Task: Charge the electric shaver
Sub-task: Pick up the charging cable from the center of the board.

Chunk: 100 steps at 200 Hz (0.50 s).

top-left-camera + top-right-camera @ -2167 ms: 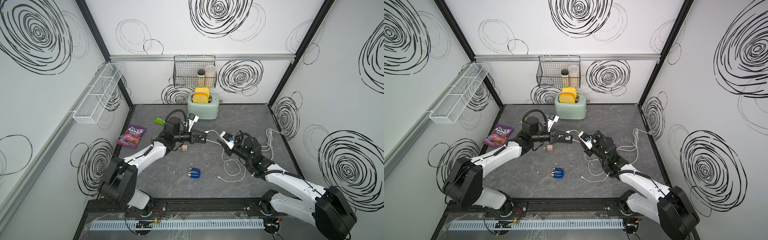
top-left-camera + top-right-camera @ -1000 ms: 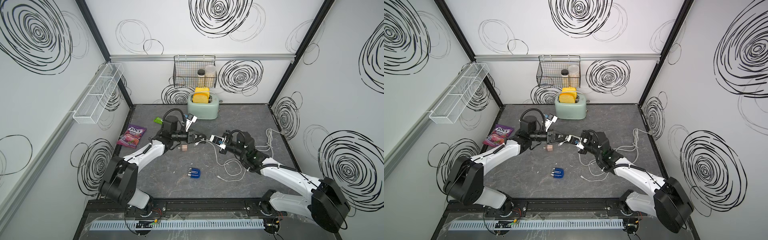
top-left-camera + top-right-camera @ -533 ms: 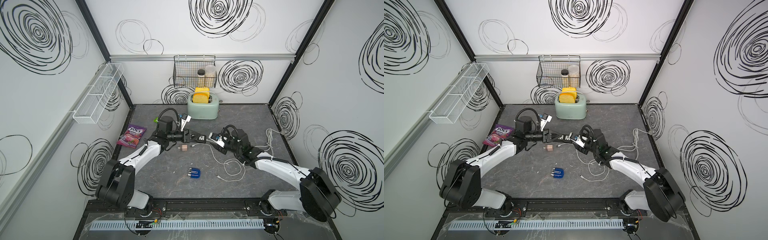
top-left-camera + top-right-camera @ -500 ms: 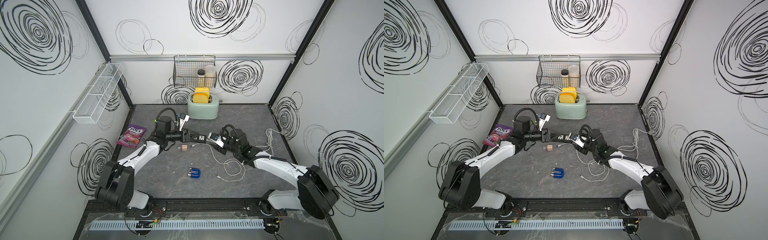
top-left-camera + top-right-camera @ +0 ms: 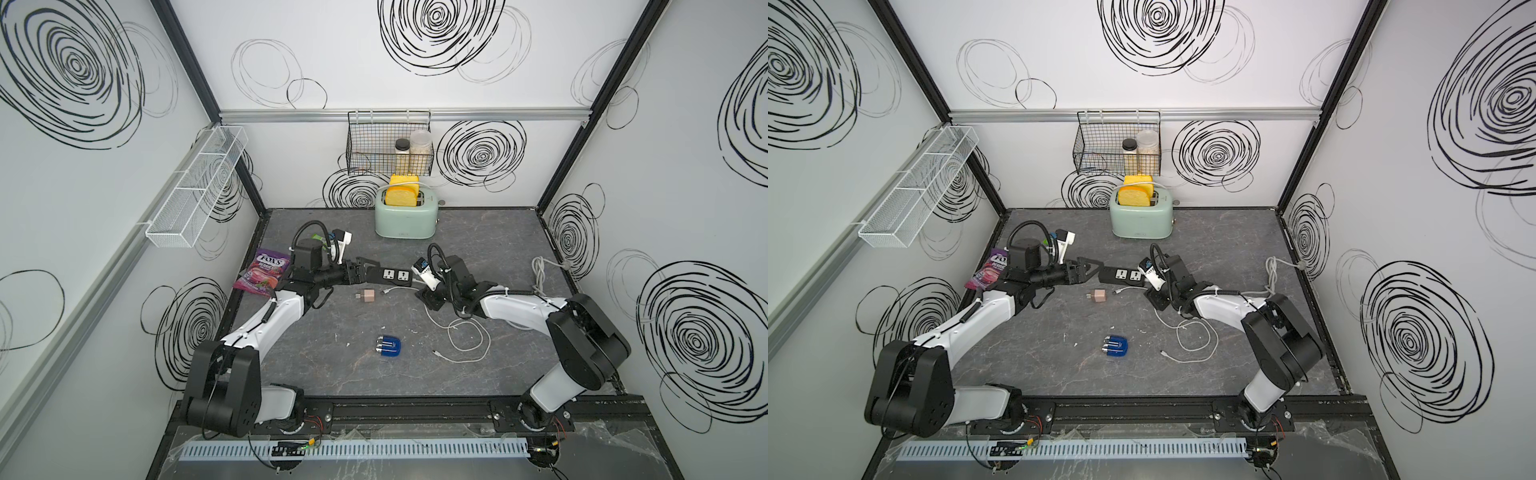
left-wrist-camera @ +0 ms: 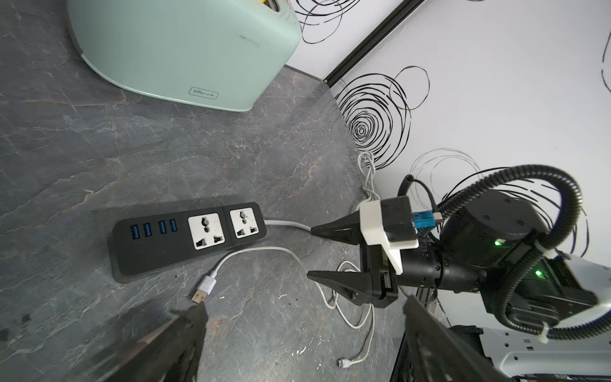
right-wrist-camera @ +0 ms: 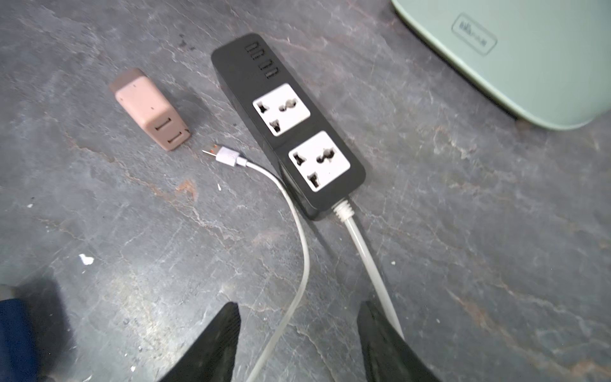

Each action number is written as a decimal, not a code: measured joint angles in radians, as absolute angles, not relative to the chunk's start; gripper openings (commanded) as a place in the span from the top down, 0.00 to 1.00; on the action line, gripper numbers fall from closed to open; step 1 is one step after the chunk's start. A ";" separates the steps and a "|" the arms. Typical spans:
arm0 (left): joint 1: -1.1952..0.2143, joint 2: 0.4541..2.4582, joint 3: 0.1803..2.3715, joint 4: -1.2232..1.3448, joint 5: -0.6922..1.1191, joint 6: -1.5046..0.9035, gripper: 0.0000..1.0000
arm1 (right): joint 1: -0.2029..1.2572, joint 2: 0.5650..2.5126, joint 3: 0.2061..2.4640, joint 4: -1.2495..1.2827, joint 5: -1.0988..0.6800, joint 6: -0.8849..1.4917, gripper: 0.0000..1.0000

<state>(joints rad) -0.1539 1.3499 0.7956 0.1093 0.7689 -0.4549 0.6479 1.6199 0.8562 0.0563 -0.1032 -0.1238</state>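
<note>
Bright even light, soft shadows, blurred wrist-view edges

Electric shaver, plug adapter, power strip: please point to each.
electric shaver (image 5: 389,348), in a top view, blue body
plug adapter (image 7: 149,109), right wrist view, upper face
power strip (image 6: 172,246), left wrist view, black casing

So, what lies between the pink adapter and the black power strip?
The white cable's USB plug lies there, touching neither; the right wrist view shows it.
</note>
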 measured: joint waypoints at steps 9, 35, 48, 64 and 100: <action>-0.154 1.350 0.793 0.109 0.764 -0.455 0.03 | 0.652 1.620 0.854 0.054 -0.093 -0.094 0.41; -0.154 1.350 0.792 0.108 0.758 -0.455 0.03 | 0.663 1.621 0.845 0.055 -0.071 -0.022 0.47; -0.154 1.350 0.792 0.108 0.758 -0.455 0.03 | 0.670 1.628 0.844 0.056 -0.063 0.003 0.49; -0.154 1.350 0.792 0.108 0.758 -0.455 0.03 | 0.677 1.641 0.842 0.056 -0.051 0.023 0.49; -0.158 1.350 0.791 0.106 0.760 -0.454 0.03 | 0.679 1.665 0.840 0.055 -0.014 0.061 0.52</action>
